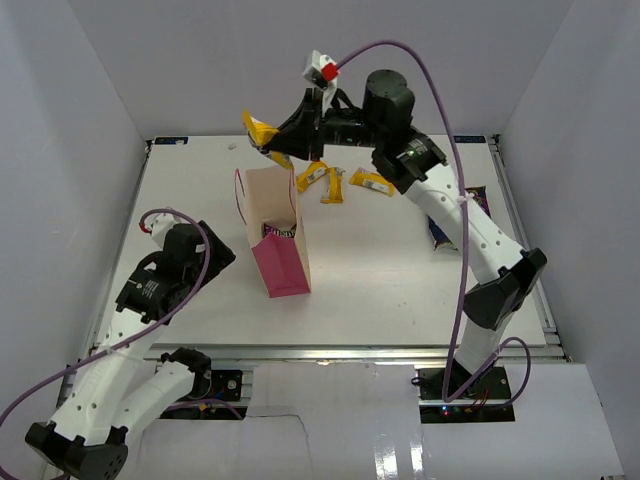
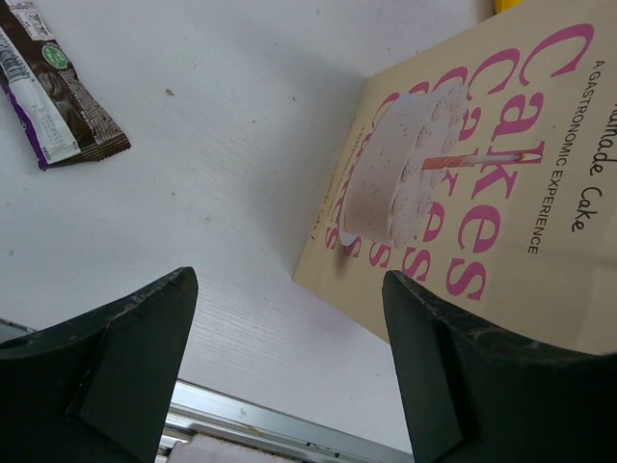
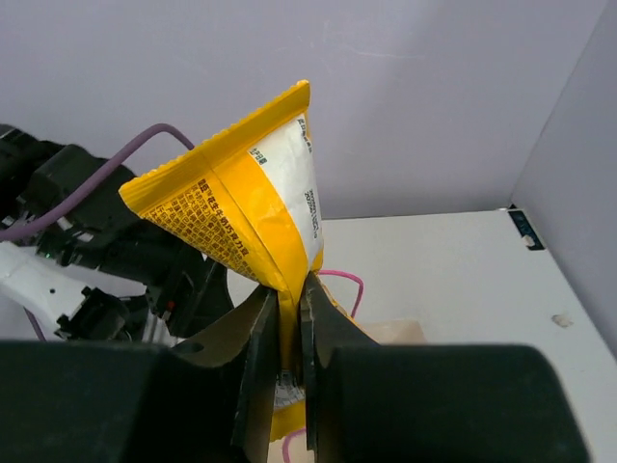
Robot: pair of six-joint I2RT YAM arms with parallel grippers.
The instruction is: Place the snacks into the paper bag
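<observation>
The pink paper bag point(image 1: 283, 262) stands upright left of centre, its mouth open; the left wrist view shows its cream printed side point(image 2: 501, 193). A purple packet point(image 1: 282, 231) shows inside the mouth. My right gripper point(image 1: 278, 140) is shut on a yellow bar point(image 1: 260, 128) and holds it in the air just behind the bag's mouth; the right wrist view shows the bar point(image 3: 241, 203) pinched between the fingers, gripper point(image 3: 289, 286). Three yellow bars point(image 1: 333, 186) lie behind the bag. A dark-brown bar point(image 1: 438, 232) lies at the right; another lies left of the bag, seen in the left wrist view point(image 2: 58, 96). My left gripper point(image 2: 289, 280) is open and empty, left of the bag point(image 1: 218, 256).
The table's metal front rail point(image 2: 270, 424) runs just below the left gripper. Grey enclosure walls point(image 1: 90, 150) close in the table on the left, back and right. The right arm point(image 1: 470, 230) stretches across the table's right half, over part of the dark-brown bar there.
</observation>
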